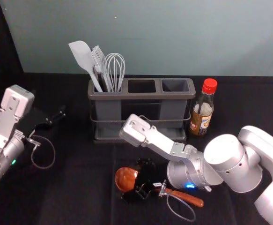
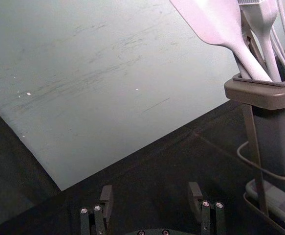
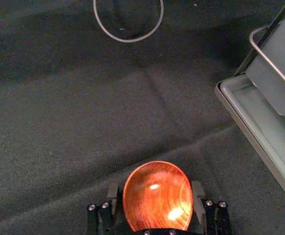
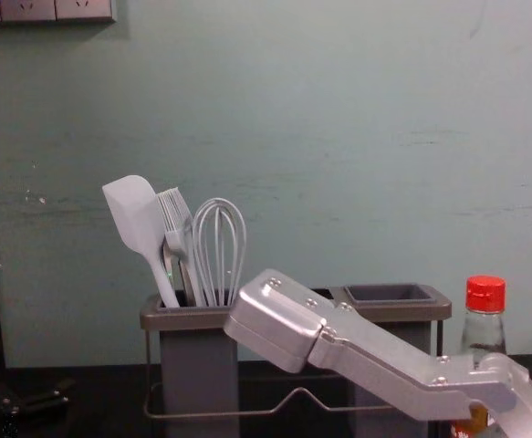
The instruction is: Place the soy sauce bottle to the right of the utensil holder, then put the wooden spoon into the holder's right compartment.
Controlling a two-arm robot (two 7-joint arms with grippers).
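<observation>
The step in hand is judged to be the spoon pick-up. The bottle placement appears complete: the clear glass soy sauce bottle with a red cap [image 1: 202,115] stands upright just beside the right end of the dark grey utensil holder with a metal wire frame [image 1: 182,96]. The right gripper [image 3: 156,191] is at the reddish-brown wooden spoon [image 1: 126,179], in front of the holder. Its fingers are well apart, on either side of the spoon's bowl in the right wrist view, and do not appear to be clamped on it. The left gripper [image 2: 150,200] is idle to the left of the holder, its fingers spread with nothing between them. The next move calls for closing the right gripper on the spoon, confirming the grip, lifting clear of the holder's rim, turning the spoon upright and lowering it, presumably handle first, into the right compartment [image 1: 175,86]. A grip near the bowl should leave the handle free for insertion, though the handle may swing during the lift. The spoon lies flat on the black cloth [image 1: 80,187]. Its rounded bowl has a glossy finish, visible grain and bright highlights; the slim handle extends toward the robot's right. The gripper hides part of the neck.
</observation>
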